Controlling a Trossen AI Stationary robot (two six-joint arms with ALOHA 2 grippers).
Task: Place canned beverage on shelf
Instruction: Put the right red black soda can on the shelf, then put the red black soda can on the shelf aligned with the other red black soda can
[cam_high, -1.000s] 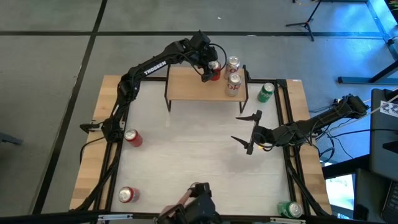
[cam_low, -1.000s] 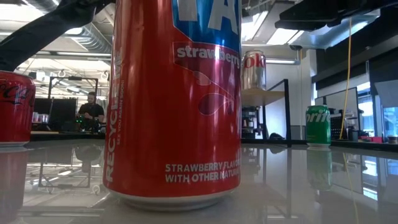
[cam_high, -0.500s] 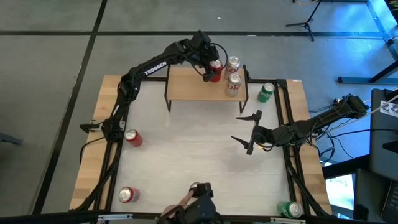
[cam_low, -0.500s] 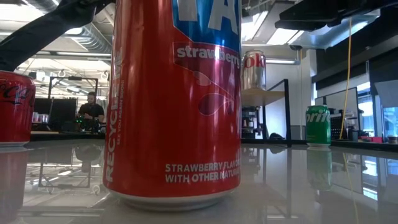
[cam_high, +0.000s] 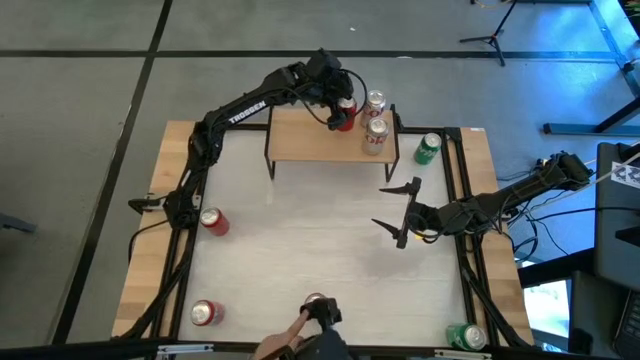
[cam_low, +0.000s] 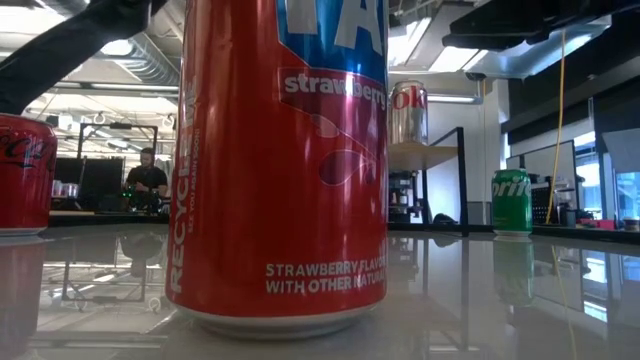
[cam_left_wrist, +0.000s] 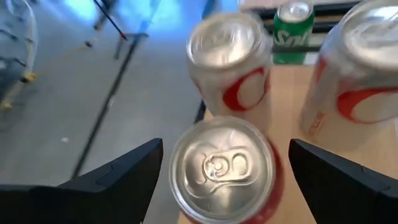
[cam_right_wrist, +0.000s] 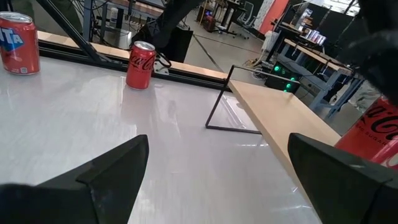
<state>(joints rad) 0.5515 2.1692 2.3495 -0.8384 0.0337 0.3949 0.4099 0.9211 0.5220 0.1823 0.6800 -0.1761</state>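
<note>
Left tool (cam_high: 341, 108): fingers spread wide to either side of a red can (cam_left_wrist: 222, 169) that stands upright on the shelf (cam_high: 305, 140), at its far edge. In the left wrist view clear gaps show between the dark fingers (cam_left_wrist: 121, 175) and the can wall, so no contact is visible; the can appears set down rather than pinched.

Right tool (cam_high: 402, 214): also spread, empty, hovering over open bench (cam_high: 300, 250) near the shelf's right end.

Handling (judgement): thin metal cylinder, smooth and slippery; if full, fairly heavy and steady, yet easily dented. Best hold is across the mid-body, squarely on the diameter.

Clearance: two silver-and-red cans (cam_high: 375, 102) (cam_high: 376, 136) stand just beside the red can, tight on that side. The shelf's far edge is immediately behind it. Safest way out looks straight up. The shelf's left half is bare wood. A green can (cam_high: 428, 148) sits on the bench beyond the shelf's right end.
</note>
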